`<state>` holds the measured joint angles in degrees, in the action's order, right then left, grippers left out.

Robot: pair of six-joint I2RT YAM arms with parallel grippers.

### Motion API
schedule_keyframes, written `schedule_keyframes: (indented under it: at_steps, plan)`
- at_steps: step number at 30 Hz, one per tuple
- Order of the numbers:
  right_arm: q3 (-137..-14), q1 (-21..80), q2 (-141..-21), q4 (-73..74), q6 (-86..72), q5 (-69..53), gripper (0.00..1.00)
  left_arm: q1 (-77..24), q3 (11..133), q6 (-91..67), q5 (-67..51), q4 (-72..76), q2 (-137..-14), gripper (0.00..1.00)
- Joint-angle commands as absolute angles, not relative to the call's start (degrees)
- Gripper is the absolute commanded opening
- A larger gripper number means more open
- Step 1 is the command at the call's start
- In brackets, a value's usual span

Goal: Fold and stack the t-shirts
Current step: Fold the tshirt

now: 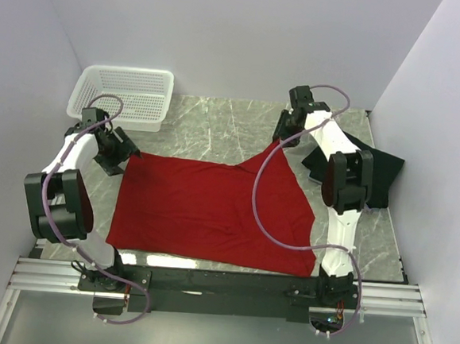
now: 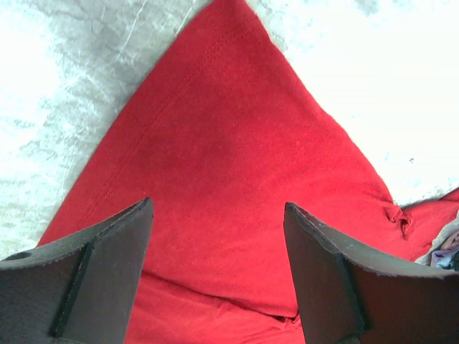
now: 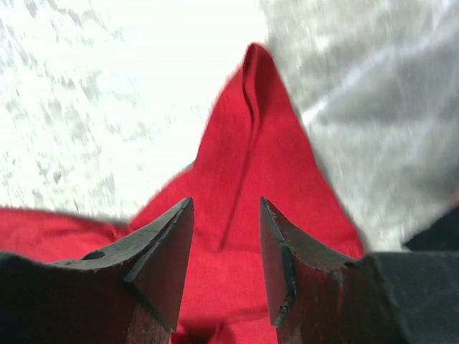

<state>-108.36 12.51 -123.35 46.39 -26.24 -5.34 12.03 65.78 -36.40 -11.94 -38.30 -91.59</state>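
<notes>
While red t-shirt (image 1: 211, 210) is spread flat, soft limp cloth is judged best pinched at far corners; left gripper seen open, right gripper part open, both empty

A white mesh basket (image 1: 130, 71) is sitting upright in the far left corner of the tabletop (image 1: 217, 131), its open side facing up and its long side running along the back wall (image 1: 225, 28). The tabletop — grey stone veined with white — is catching bright glare in both wrist views. Plain pale walls are closing it in at the back, left and right. Along the near edge a silver metal rail (image 1: 47, 273) is running from side to side.
</notes>
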Motion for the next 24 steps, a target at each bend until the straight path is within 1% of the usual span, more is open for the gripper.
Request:
schedule_keyframes:
  at_steps: [1, 4, 7, 12, 15, 24]
  plan:
    - [-112.7, 12.7, -126.5, 41.2, -25.5, -4.3, 0.48, 12.2, 68.7, -36.5, -12.1, -36.7, -92.4, 0.79]
    - [-116.1, 12.7, -130.0, 40.0, -25.0, -4.0, 0.47, 12.2, 69.3, -36.5, -12.0, -36.9, -93.4, 0.78]
    - [-120.6, 12.7, -133.4, 41.7, -24.7, -1.7, 0.47, 12.2, 70.0, -36.6, -11.7, -37.3, -94.4, 0.78]
    - [-122.5, 12.6, -135.1, 41.4, -23.6, 1.1, 0.47, 12.2, 70.8, -36.8, -11.2, -37.7, -94.9, 0.77]
    - [-122.0, 12.6, -134.7, 41.7, -23.4, 3.0, 0.47, 12.2, 70.6, -37.0, -10.6, -38.0, -94.7, 0.78]
    - [-120.5, 12.2, -136.4, 40.3, -22.8, 0.2, 0.46, 12.1, 69.2, -37.3, -10.5, -37.9, -94.5, 0.78]
